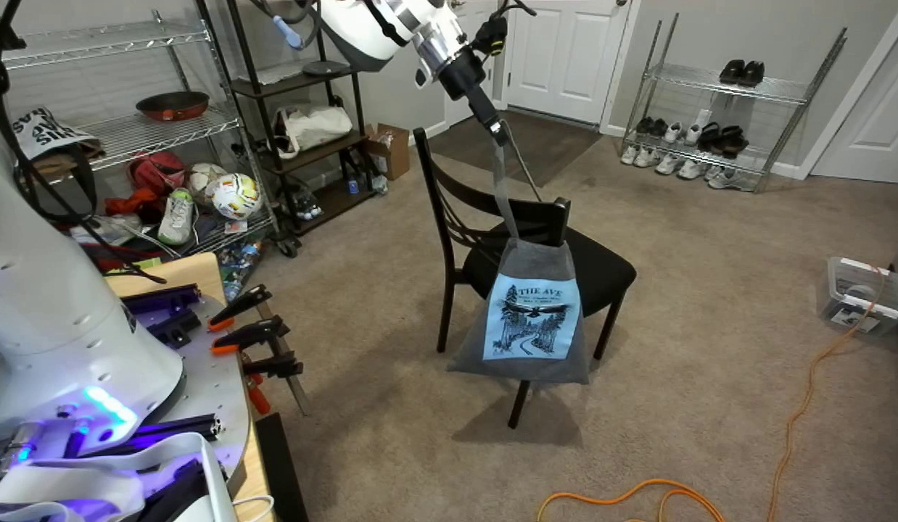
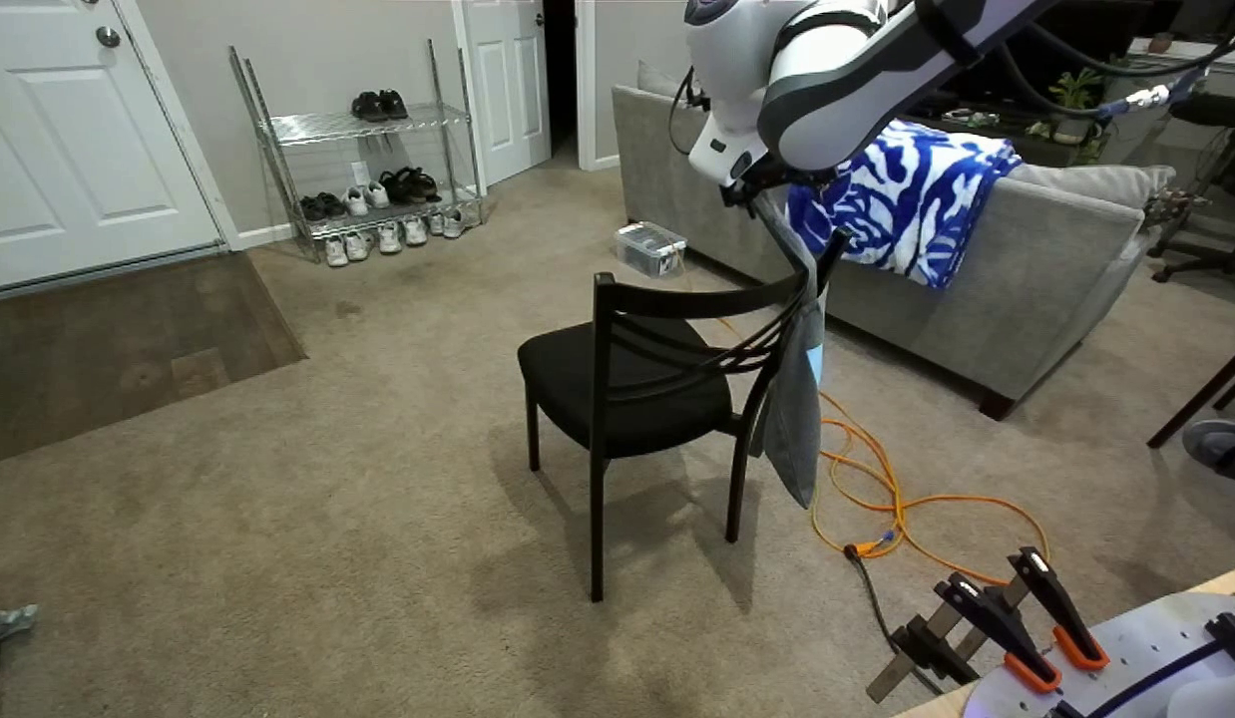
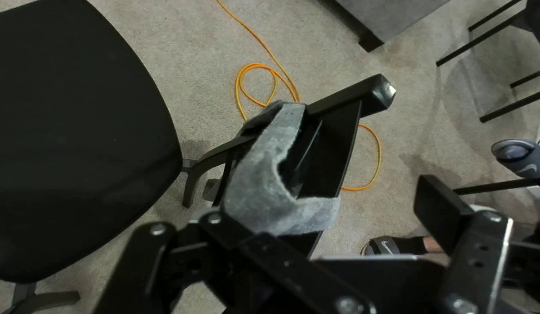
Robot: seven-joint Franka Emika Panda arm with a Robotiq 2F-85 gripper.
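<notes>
On my left stands a chromed wire shelf (image 1: 141,136), its thin rods bearing a round, shallow pan (image 1: 172,106) with a reddish-orange side; lower down, a glossy ball (image 1: 235,196) with a colourful print sits beside a shoe. Nearer the robot's base, black clamps (image 1: 249,333) with orange parts jut past the table's edge. Then comes the black gripper (image 1: 500,135), tilted down above the chair's backrest. Its fingers (image 3: 442,213) stand wide apart, squeezing nothing between them; a soft grey strap (image 3: 261,192), fuzzy like felt, drapes around one. Below hangs the strap's flat cloth bag (image 1: 532,319), flaring toward its bottom, with a light-blue rectangle of dark trees and a spread-winged bird. The bag is beside an end post of the dark chair (image 1: 594,268), above tufted beige carpet (image 1: 710,326); how both strap lengths pass the slim, curved top rail I can't quite tell. Farther right, a metal rack (image 1: 688,75) carries paired shoes, a smooth orange cord (image 1: 791,428) snakes along the floor, and a boxy, see-through plastic bin (image 1: 851,279) sits by the back of the grey sofa.
</notes>
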